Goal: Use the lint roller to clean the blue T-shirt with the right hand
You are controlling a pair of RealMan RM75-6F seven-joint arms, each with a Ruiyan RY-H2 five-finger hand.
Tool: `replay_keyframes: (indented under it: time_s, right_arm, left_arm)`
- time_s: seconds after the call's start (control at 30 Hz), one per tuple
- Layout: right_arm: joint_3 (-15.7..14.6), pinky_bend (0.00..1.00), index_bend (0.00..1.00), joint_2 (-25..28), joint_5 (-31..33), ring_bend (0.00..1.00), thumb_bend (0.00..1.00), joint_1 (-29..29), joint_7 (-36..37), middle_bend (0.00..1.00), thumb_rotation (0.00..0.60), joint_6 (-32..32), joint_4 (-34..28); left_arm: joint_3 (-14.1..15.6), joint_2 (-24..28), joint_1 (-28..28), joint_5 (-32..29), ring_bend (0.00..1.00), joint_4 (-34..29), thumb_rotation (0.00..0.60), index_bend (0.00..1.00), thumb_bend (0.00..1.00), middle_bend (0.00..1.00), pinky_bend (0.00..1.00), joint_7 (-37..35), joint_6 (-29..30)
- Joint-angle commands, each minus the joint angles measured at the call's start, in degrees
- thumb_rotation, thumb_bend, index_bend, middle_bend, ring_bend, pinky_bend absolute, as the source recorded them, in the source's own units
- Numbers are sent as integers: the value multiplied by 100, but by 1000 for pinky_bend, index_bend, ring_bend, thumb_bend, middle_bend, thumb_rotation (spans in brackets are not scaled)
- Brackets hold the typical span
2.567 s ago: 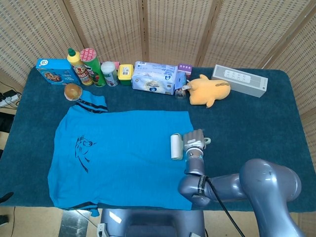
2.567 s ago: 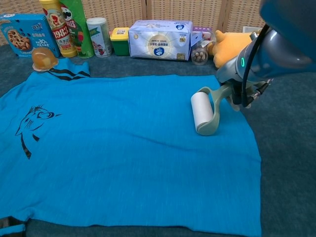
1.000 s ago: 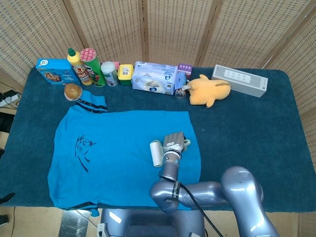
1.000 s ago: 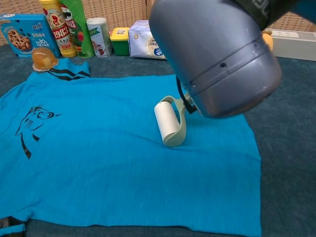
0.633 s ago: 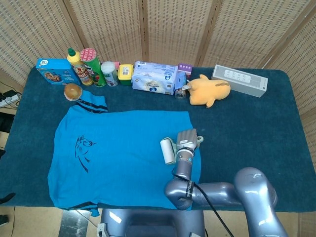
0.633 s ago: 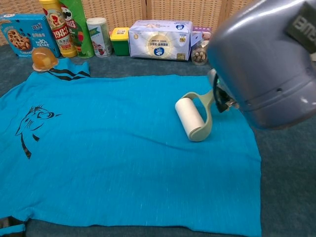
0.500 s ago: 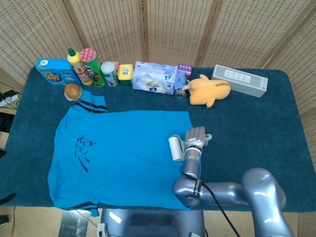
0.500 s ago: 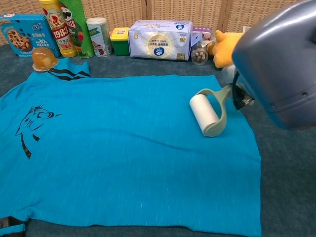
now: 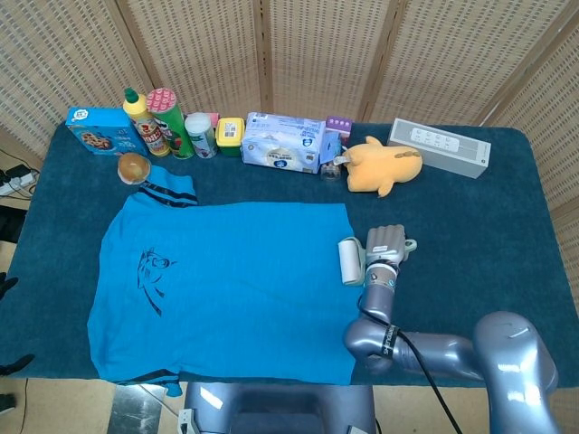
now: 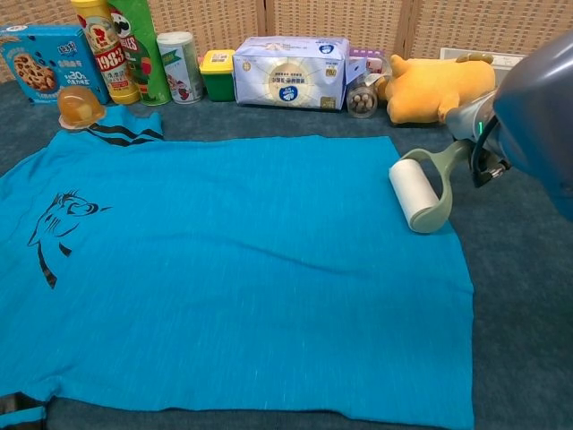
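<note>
Head view: my right hand (image 9: 384, 246) grips the lint roller (image 9: 349, 260) by its handle, white roll resting on the blue T-shirt (image 9: 226, 289) at its right edge.

The T-shirt (image 9: 222, 287) lies spread on the table (image 9: 470, 217), toward its left and front. The roller (image 9: 349, 261) rests on the shirt's right edge, with the right hand (image 9: 384, 246) just to its right. Behind the shirt, along the table's back edge, stand a box (image 9: 98, 130), bottles (image 9: 154, 122), a tissue pack (image 9: 283, 143) and a plush toy (image 9: 384, 165).
</note>
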Motion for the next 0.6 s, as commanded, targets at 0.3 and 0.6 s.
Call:
replay_keyframes:
  time_s: [0.3,0.6]
  right_arm:
    - [395,1000,587,-718,-129,685,1000,393,-400,713,600,600,-118]
    - [716,1000,586,-1244,-158,685,1000,689,-685,713,600,814,106]
  left_arm:
    - [33,68,37,138,0,100,600,0,82,0,5,-280,70]
    - [59,137,58,270,0,224,600,0,82,0,5,-593,123]
